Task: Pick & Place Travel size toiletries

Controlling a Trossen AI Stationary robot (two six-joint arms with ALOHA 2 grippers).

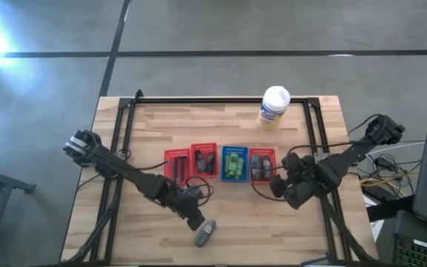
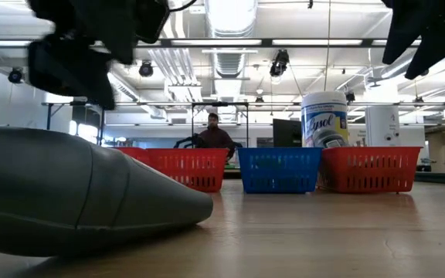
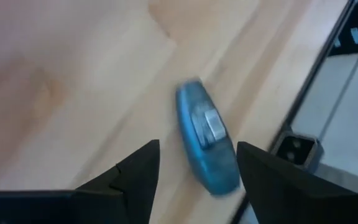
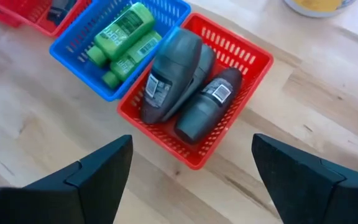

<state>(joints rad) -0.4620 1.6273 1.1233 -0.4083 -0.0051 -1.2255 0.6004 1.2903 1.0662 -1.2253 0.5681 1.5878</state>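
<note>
A dark grey oval tube (image 1: 205, 233) lies on its side on the wood near the table's front edge; it fills the low view's foreground (image 2: 83, 193). My left gripper (image 1: 196, 221) hovers open just above it, and in the left wrist view the tube (image 3: 207, 140) shows between the two fingers of that gripper (image 3: 197, 168), untouched. My right gripper (image 4: 191, 168) stands open above the right red basket (image 4: 253, 59), which holds three grey tubes (image 4: 185, 87). The blue basket (image 4: 166, 12) beside it holds green bottles (image 4: 120, 37).
Two more red baskets (image 1: 176, 165) (image 1: 203, 159) stand left of the blue basket (image 1: 234, 162) in a row at mid-table. A large white tub with a yellow label (image 1: 273, 107) stands at the far edge. A black frame (image 1: 124, 148) runs around the table. A person sits far behind (image 2: 213, 135).
</note>
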